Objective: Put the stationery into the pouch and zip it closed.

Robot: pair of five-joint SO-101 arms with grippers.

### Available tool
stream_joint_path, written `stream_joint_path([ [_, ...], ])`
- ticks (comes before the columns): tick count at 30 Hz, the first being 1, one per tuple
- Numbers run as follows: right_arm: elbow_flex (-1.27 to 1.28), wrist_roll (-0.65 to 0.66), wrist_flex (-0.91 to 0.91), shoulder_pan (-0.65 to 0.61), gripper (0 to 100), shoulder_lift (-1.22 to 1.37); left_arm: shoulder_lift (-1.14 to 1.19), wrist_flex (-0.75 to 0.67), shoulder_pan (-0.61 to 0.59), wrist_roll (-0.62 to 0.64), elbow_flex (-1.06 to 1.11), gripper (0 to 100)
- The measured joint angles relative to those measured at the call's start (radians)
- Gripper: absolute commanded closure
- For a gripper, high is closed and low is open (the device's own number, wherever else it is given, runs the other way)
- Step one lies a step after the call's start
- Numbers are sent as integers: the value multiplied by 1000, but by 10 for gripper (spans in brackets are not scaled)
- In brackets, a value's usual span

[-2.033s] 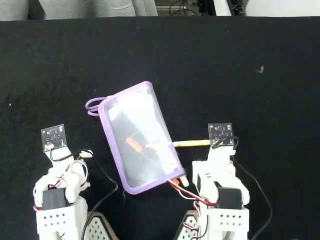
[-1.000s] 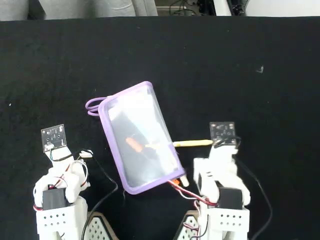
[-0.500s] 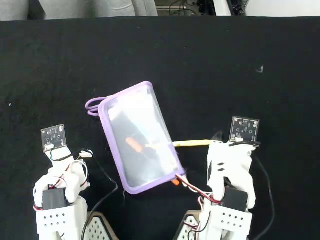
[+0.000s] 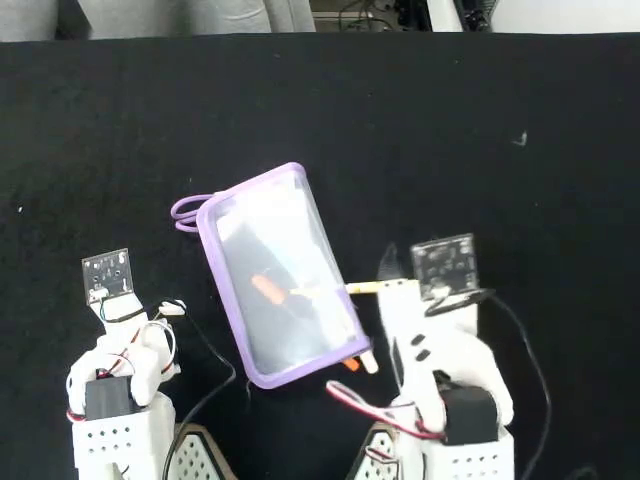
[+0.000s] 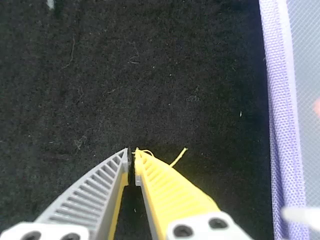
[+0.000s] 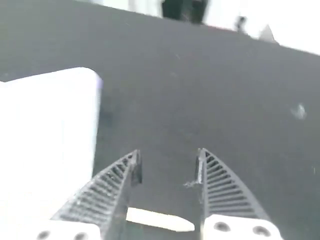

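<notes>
table: black cloth-covered table (image 4: 450, 120), everything sits on it

pouch: clear pouch (image 4: 280, 275) with purple trim, lying flat and tilted, about mid-table between my two arms. Its purple edge (image 5: 280, 100) runs past my left cam, and it's a big pale slab (image 6: 45, 130) off to the left of my right pincer

right arm: my right arm (image 4: 440, 350) is at the near edge, just right of the pouch, leaning toward the pouch's right side

left arm: my left arm (image 4: 120, 370) is tucked back at the near-left corner, close to the pouch's left edge

right pincer: right pincer (image 6: 168, 151) has its fingers spread apart, nothing in it, hanging above the cloth right beside the pouch

left pincer: left pincer (image 5: 131, 150) has its tips pressed together, holding nothing, over bare cloth

pencil: yellow pencil (image 4: 365, 287) is outside the pouch, flat on the cloth, one end at the pouch's right edge and the rest poking right under my right arm. In my right cam it (image 6: 160, 220) lies crosswise below the gap between the fingers

loop: purple loop (image 4: 185, 212) sticks out at the pouch's far-left corner

stuff inside: an orange thing (image 4: 268, 290) and a dark shape (image 4: 245, 245) show through the clear face, can't tell what they are tbh

tab: small orange tab (image 4: 350, 364) at the pouch's near-right corner
</notes>
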Motion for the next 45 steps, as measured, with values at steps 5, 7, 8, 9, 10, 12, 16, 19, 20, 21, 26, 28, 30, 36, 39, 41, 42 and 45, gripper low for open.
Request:
stream_joint_path([
  [5, -91, 51, 8, -75, 814, 0, 0, 0, 0, 0, 0, 970],
  [7, -133, 55, 6, -97, 814, 2, 0, 0, 0, 0, 0, 970],
  [8, -160, 58, 0, -107, 814, 32, 0, 0, 0, 0, 0, 970],
  [9, -183, 58, -12, -117, 814, 74, 0, 0, 0, 0, 0, 970],
  [10, -209, 58, -25, -132, 814, 123, 0, 0, 0, 0, 0, 970],
  [12, -272, 58, -54, -167, 814, 236, 0, 0, 0, 0, 0, 970],
  [16, -423, 58, -100, -233, 814, 516, 0, 0, 0, 0, 0, 970],
  [19, -529, 58, -132, -301, 814, 712, 0, 0, 0, 0, 0, 970],
  [20, -563, 58, -144, -325, 815, 767, 0, 0, 0, 0, 0, 970],
  [21, -594, 58, -158, -347, 815, 827, 0, 0, 0, 0, 0, 970],
  [26, -755, 58, -210, -456, 815, 1091, 0, 0, 0, 0, 0, 970],
  [28, -839, 58, -210, -485, 815, 1204, 0, 0, 0, 0, 0, 970],
  [30, -927, 58, -209, -502, 815, 1326, 0, 0, 0, 0, 0, 970],
  [36, -1260, 58, -109, -519, 815, 1708, 0, 0, 0, 0, 0, 970],
  [39, -1468, 58, -2, -520, 815, 1907, 0, 0, 0, 0, 0, 970],
  [41, -1613, 60, 78, -522, 815, 2042, 0, 0, 0, 0, 0, 970],
  [42, -1686, 60, 117, -522, 815, 2107, 0, 0, 0, 0, 0, 970],
  [45, -1906, 60, 210, -522, 815, 2291, 0, 0, 0, 0, 0, 970],
])
